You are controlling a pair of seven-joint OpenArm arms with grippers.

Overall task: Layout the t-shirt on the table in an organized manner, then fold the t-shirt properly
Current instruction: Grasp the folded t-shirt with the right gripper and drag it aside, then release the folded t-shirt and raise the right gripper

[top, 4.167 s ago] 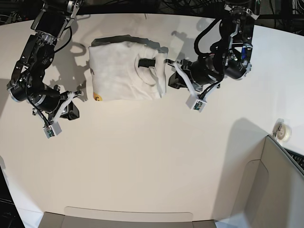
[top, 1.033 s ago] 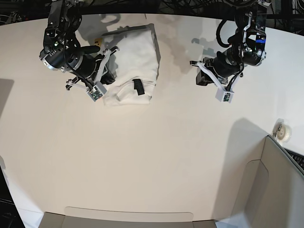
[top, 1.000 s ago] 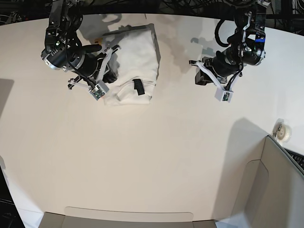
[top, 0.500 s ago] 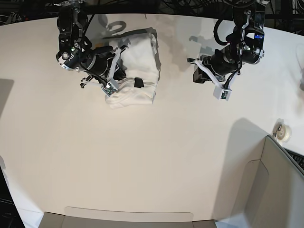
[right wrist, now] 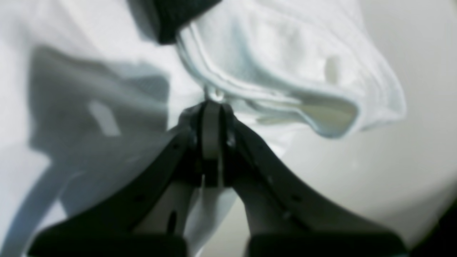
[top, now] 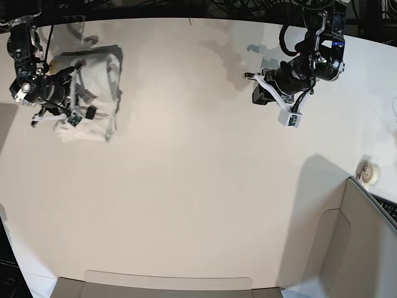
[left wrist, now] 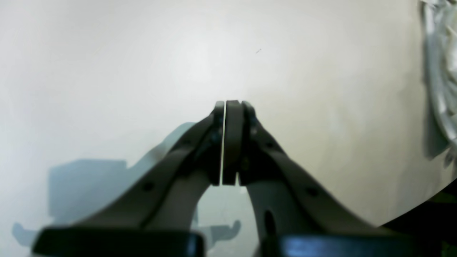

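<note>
The white table (top: 186, 186) is lying broad and bare under bright light, dark cabling behind its far curved edge. The folded t-shirt (top: 93, 68) is sitting near the far left corner, the right gripper (right wrist: 211, 107) pinching its white fabric. The left gripper (left wrist: 228, 107) is hovering pressed together, holding nothing.

Left wrist view: the left arm's dark grey two-fingered gripper (left wrist: 224, 107) fills the lower centre, jaws pressed together with only a hairline seam between the pads, nothing clamped. Beneath it lies the smooth white bench (left wrist: 142, 53), bare and brightly lit. The gripper's blue-grey shadow (left wrist: 89, 185) falls at lower left. A blurred grey-white ribbed shape (left wrist: 437, 71) runs down the right edge; what it is cannot be told.
</note>
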